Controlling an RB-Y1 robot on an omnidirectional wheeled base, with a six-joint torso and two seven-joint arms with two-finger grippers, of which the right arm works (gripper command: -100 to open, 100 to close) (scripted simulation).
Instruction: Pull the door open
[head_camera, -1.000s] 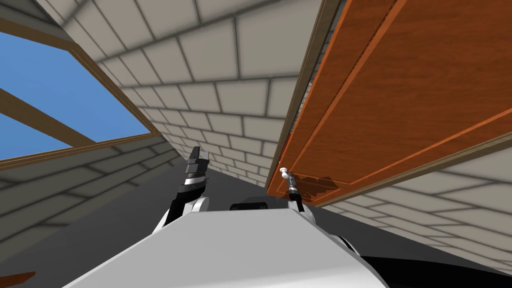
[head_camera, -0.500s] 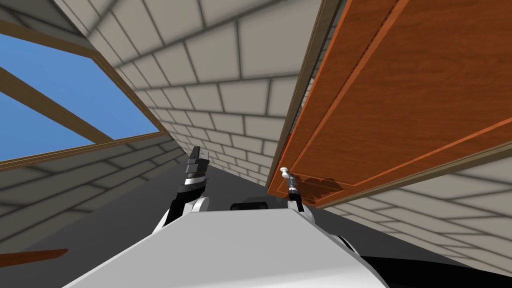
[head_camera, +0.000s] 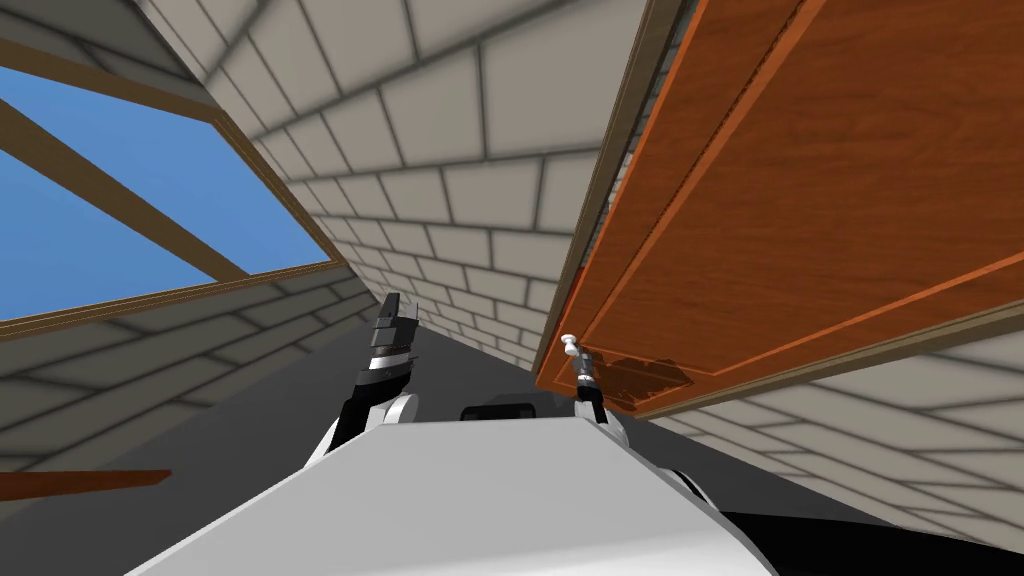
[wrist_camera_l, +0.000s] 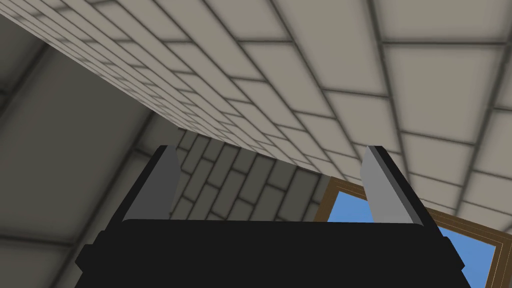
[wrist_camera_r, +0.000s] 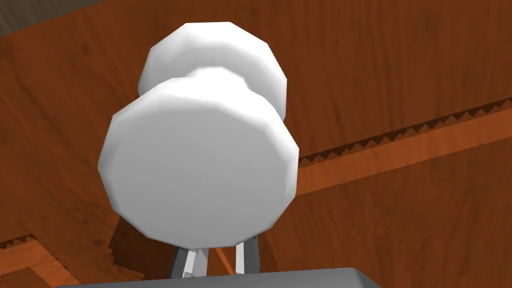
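One brown door (head_camera: 800, 200), one white knob (wrist_camera_r: 200, 155). My right tool (wrist_camera_r: 215, 257) is pinched narrow on the knob (tips hidden); left tool (wrist_camera_l: 270, 165) spread wide, touching nothing.

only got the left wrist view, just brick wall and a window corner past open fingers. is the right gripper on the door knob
observer: Yes. In the right wrist view the white door knob sits right at the right gripper, whose fingers stand close together and run up behind it.
operator: is the door off its frame
observer: In the head view the brown wooden door stands angled out from the door frame, with brick showing through the gap between them.
operator: so where is my left arm
observer: The left gripper is raised to the left of the door, apart from it, near the brick wall.
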